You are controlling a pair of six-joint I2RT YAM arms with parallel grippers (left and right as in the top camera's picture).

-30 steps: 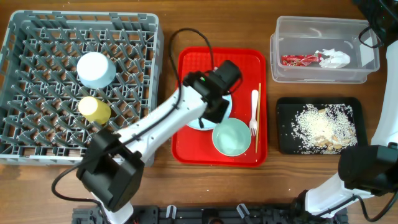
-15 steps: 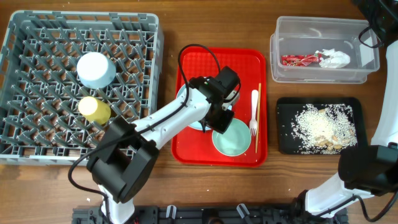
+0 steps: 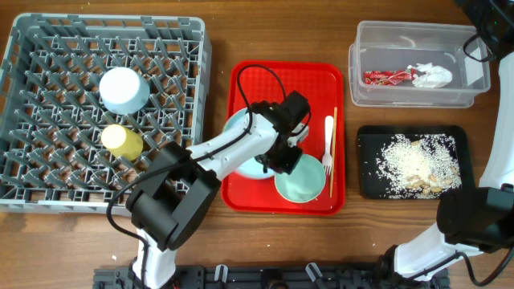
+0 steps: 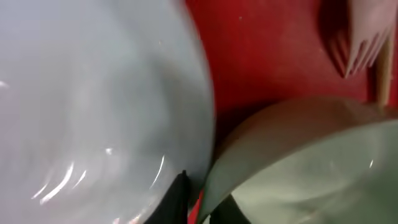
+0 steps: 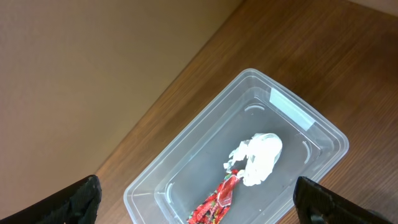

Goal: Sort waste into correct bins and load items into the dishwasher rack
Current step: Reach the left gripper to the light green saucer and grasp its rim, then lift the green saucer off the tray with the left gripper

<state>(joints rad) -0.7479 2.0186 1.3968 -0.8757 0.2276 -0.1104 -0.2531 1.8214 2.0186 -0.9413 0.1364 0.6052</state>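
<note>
**Grip at the green bowl's rim, hard against the plate**

Waste looks sorted: the snack wrapper (image 3: 384, 78) and tissue (image 3: 431, 76) lie in the clear tub (image 3: 353, 88), and the rice scraps (image 3: 414, 164) sit in the black tray (image 3: 365, 185). The blue bowl (image 3: 123, 88) and yellow cup (image 3: 122, 140) stand in the dishwasher rack (image 3: 48, 160). On the red tray (image 3: 321, 80) are the plate (image 4: 93, 93), the green bowl (image 3: 303, 181), the fork (image 3: 328, 144) and the chopsticks (image 3: 335, 136).

The left gripper (image 4: 199, 208) is low over the spot where the bowl's rim meets the plate's edge. In the wrist view its dark fingers sit close together on either side of that rim, with a sliver of red tray showing. Whether they have pinched the wall I cannot tell.

The step in hand seems to be taking the bowl by its rim. To do it well, one finger should go fully inside the bowl and the other into the narrow gap beside the plate, catching only the bowl's wall. The lift should go straight up before swinging toward the rack, so the plate is not dragged and the fork is not brushed.

The right gripper (image 5: 196, 186) hangs above the tub with its jaws wide apart, holding nothing.
</note>
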